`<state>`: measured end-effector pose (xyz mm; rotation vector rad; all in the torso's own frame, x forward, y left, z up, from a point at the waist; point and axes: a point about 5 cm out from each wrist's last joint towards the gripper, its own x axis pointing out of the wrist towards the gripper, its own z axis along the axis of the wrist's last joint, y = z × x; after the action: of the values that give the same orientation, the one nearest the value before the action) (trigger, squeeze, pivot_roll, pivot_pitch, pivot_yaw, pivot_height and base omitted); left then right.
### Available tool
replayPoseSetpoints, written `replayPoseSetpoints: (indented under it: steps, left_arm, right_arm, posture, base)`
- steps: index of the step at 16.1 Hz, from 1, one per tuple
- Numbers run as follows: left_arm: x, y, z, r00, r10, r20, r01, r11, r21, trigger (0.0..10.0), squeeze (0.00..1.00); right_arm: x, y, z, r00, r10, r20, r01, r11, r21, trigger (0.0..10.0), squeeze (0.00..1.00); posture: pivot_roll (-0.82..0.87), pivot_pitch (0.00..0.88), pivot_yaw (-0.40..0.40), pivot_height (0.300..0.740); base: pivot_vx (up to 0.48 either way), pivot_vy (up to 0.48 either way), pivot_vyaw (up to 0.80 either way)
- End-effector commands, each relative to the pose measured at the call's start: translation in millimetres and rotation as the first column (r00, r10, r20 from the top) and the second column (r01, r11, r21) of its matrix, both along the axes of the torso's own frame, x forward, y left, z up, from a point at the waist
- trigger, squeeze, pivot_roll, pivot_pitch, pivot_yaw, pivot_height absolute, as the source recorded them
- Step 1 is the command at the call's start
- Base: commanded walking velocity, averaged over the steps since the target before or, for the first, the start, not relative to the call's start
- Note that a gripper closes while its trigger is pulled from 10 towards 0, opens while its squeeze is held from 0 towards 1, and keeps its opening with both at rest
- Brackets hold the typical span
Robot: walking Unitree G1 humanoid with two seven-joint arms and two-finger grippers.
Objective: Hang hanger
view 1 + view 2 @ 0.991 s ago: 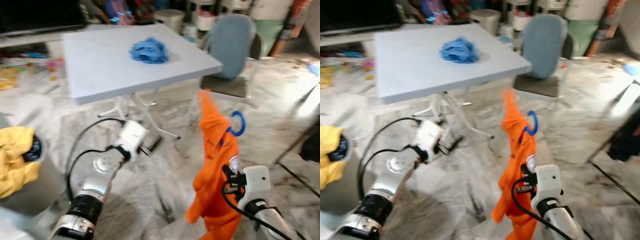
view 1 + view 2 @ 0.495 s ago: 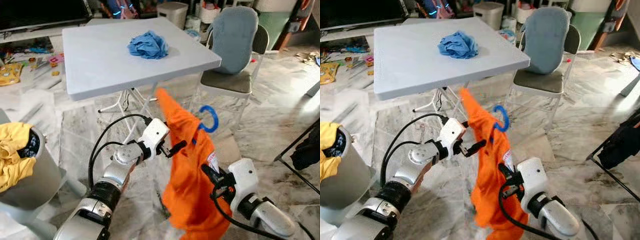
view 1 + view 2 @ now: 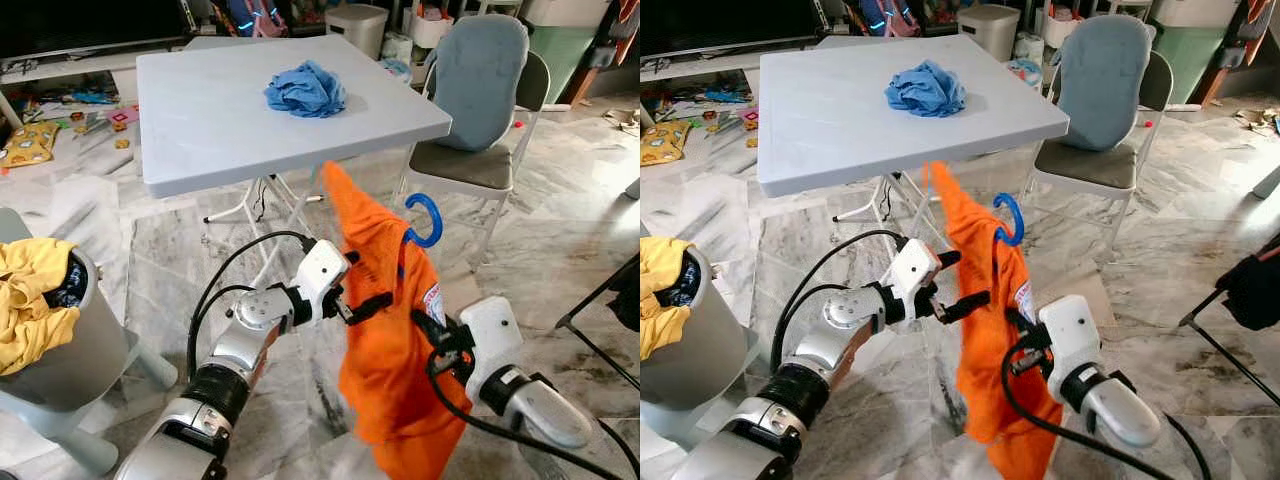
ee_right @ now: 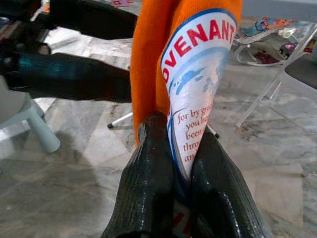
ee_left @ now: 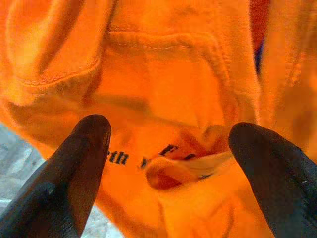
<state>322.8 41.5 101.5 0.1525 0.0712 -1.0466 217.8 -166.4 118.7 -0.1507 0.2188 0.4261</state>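
Observation:
An orange shirt (image 3: 385, 330) hangs on a blue hanger whose hook (image 3: 428, 215) sticks up above the collar. My right gripper (image 3: 432, 338) is shut on the shirt's printed fabric at its right side and holds it up over the floor; the right wrist view has both fingers pinching the white printed patch (image 4: 198, 99). My left gripper (image 3: 362, 290) is open, reaching in from the left with its fingers against the shirt's front. In the left wrist view the two fingertips (image 5: 79, 163) stand wide apart before orange cloth (image 5: 163, 89).
A grey folding table (image 3: 200, 120) with a blue cloth (image 3: 305, 88) stands behind. A blue-backed chair (image 3: 470, 90) is at the back right. A grey bin (image 3: 60, 350) with yellow clothes is at my left. A dark rack leg (image 3: 600, 300) crosses the right edge.
The left gripper came across from the left to the shirt and now spreads against its front. The right gripper keeps holding the shirt, slightly higher. The camera has shifted.

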Motion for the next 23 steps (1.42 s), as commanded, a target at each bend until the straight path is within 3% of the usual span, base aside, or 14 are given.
replayPoseSetpoints:
  steps: [1,9,10,11,12,16,23]
  left_arm:
    - [-0.6,0.1,3.1,1.0,-0.018,0.02,0.018,1.0,0.005,10.0,0.0]
    - [-2.9,-1.0,6.1,0.999,-0.039,0.009,0.04,0.998,-0.038,10.0,0.0]
    - [-2.0,-0.6,6.1,0.999,-0.035,0.016,0.035,0.999,-0.038,4.0,0.0]
    - [-1.1,0.1,6.9,0.999,-0.031,0.03,0.032,0.999,-0.033,2.8,0.0]
    - [1.0,1.9,7.2,0.999,-0.017,0.036,0.018,0.999,-0.028,0.0,0.0]
    - [6.3,8.6,7.0,0.998,0.018,0.064,-0.019,1.0,0.01,0.0,0.0]
    - [8.6,16.8,4.9,0.992,0.024,0.126,-0.033,0.997,0.073,0.0,0.0]
  right_arm:
    - [3.4,2.4,6.5,0.999,0.01,0.042,-0.011,1.0,0.004,10.0,0.0]
    - [-6.1,12.5,3.9,0.995,0.101,-0.002,-0.101,0.995,0.024,10.0,0.0]
    - [-11.7,14.3,4.1,0.99,0.137,-0.015,-0.136,0.99,0.025,10.0,0.0]
    - [-14.9,14.0,3.8,0.988,0.15,-0.024,-0.15,0.988,0.025,10.0,0.0]
    - [-18.6,11.3,3.1,0.987,0.158,-0.034,-0.157,0.987,0.017,10.0,0.0]
    - [-26.6,-8.6,6.2,0.987,0.147,-0.061,-0.147,0.989,-0.011,10.0,0.0]
    - [-38.4,-10.9,0.6,0.965,0.227,-0.134,-0.231,0.973,-0.017,10.0,0.0]
  posture:
    - [-0.04,0.0,-0.02,0.74]
    - [-0.04,0.0,-0.022,0.74]
    - [-0.04,0.0,-0.021,0.74]
    - [-0.04,0.0,-0.021,0.74]
    - [-0.04,0.0,-0.02,0.74]
    - [-0.05,0.0,-0.015,0.74]
    - [-0.04,0.0,-0.014,0.74]
  base:
    - [0.0,0.0,0.0]
    - [0.0,0.0,0.0]
    - [0.0,0.0,0.0]
    - [0.0,0.0,0.0]
    - [0.0,0.0,0.0]
    - [0.0,0.0,0.0]
    - [0.0,0.0,0.0]
